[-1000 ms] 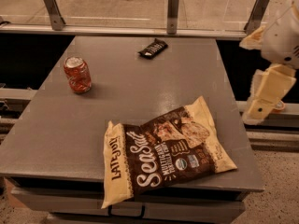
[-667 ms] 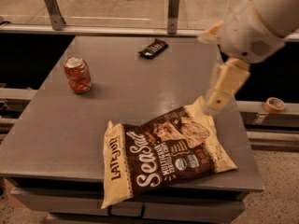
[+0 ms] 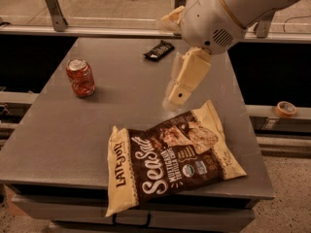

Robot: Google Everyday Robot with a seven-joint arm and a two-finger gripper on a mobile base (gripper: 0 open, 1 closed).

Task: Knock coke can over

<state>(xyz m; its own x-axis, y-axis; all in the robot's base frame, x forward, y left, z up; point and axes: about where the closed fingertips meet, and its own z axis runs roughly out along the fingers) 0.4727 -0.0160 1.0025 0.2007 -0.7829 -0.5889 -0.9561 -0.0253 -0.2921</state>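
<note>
Item 1, gripper (image 3: 174, 99): hangs tip-down over the middle of the table (image 3: 58, 130), just above the top edge of the chip bag (image 3: 170, 161). You cannot tell from this view whether it is wide or narrow; it carries nothing that shows.

Item 2, arm (image 3: 228, 8): enters from 1 o'clock. A second ago it stood off the table's right edge, and it has since swung in over the surface, so your approach is under way with no contact yet.

Item 3, coke can (image 3: 80, 77): upright, at 9 o'clock from the gripper and well apart from it, near the table's left side. Bare tabletop lies between the two.

Item 4, chip bag: flat, at 6 o'clock, directly under the tip. Watch that a low sweep does not drag it.

Item 5, snack bar wrapper (image 3: 159, 50): at 12 o'clock, toward the far edge.

Item 6, tape roll (image 3: 285, 108): at 3 o'clock, off the table.

Judgement: you still need a leftward travel and a push high on the can.
</note>
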